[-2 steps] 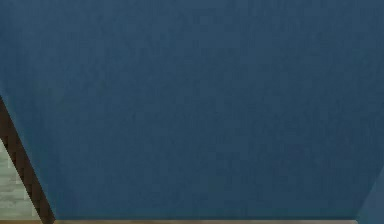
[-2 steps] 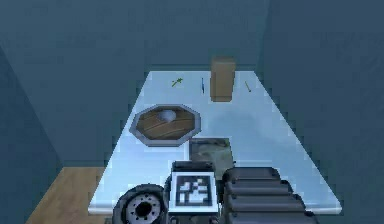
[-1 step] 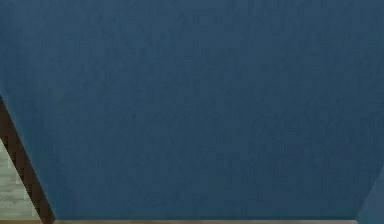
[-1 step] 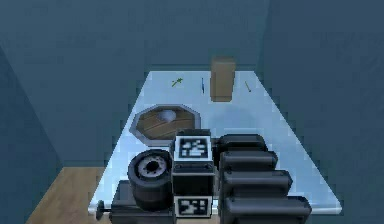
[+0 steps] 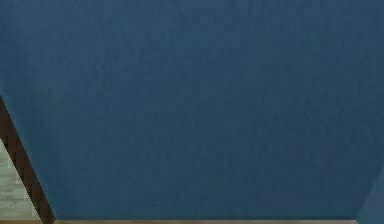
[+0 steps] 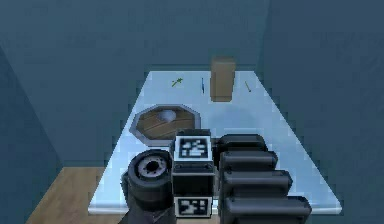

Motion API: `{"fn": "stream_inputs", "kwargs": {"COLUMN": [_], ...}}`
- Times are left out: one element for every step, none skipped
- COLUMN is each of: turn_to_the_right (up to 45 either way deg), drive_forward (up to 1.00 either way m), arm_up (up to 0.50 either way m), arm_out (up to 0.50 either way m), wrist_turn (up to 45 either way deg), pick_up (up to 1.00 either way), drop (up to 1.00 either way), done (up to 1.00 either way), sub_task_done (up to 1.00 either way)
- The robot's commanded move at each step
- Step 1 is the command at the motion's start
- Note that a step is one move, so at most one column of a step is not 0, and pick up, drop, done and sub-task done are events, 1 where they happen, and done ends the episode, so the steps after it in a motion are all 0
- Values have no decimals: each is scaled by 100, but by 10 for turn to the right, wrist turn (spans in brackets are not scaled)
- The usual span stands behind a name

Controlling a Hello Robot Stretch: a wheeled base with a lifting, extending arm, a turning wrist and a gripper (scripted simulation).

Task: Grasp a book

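The tan upright slab, likely the book (image 6: 221, 80), stands at the far end of the pale rectangular table (image 6: 255, 115), beyond the brown octagonal wooden tray (image 6: 150, 125). The gripper (image 6: 150, 172) is at the near end; whether it holds anything cannot be told. Advise reaching past the tray, square-on.

A deep blue wall (image 5: 200, 100) faces you, with a dark skirting strip (image 5: 22, 160) slanting down its left edge to a sliver of pale floor (image 5: 8, 190). On your arm side, a pale table (image 6: 262, 120) sits in a blue-walled corner, with wood flooring (image 6: 65, 195) beside it.
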Motion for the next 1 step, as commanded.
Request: {"fn": "stream_inputs", "kwargs": {"turn_to_the_right": [0], "drive_forward": [0], "arm_up": [0], "arm_out": [0], "wrist_turn": [450], "pick_up": [0], "drop": [0], "done": [0], "sub_task_done": [0]}}
